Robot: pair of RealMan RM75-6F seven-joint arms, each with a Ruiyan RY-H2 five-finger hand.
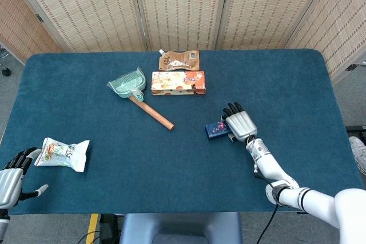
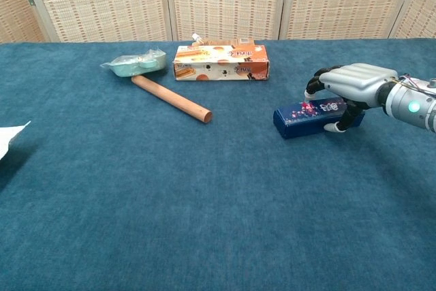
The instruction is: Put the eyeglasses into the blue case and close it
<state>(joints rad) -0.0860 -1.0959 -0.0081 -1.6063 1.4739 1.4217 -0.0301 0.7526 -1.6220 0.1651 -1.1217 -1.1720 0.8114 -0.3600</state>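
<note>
Right of centre in the head view, the right robot hand (image 1: 241,124) lies over the blue case (image 1: 217,130), which rests closed on the dark blue tabletop (image 1: 103,141). The chest view shows this more plainly: the right robot hand (image 2: 354,86) arches over the right end of the blue case (image 2: 306,115), its dark fingertips (image 2: 315,84) curled down behind the far edge and its thumb against the near side, so it grasps the case. The eyeglasses cannot be seen in either view.

At the lower left corner of the head view, the left robot hand (image 1: 11,176) sits at the tabletop's edge with its fingers apart, grasping nothing; its dark fingertips are just beside a white snack packet (image 1: 64,154), and I cannot tell if they touch it.

Toward the upper middle of the frame lie a green dustpan brush with a wooden handle (image 1: 139,96), an orange box (image 1: 178,82) just to its right, and a brown spouted pouch (image 1: 179,60) just behind the box. In the chest view the orange box (image 2: 221,63) stands well apart from the case, up and to its left. Woven folding screens (image 1: 183,4) fill the top of the frame.
</note>
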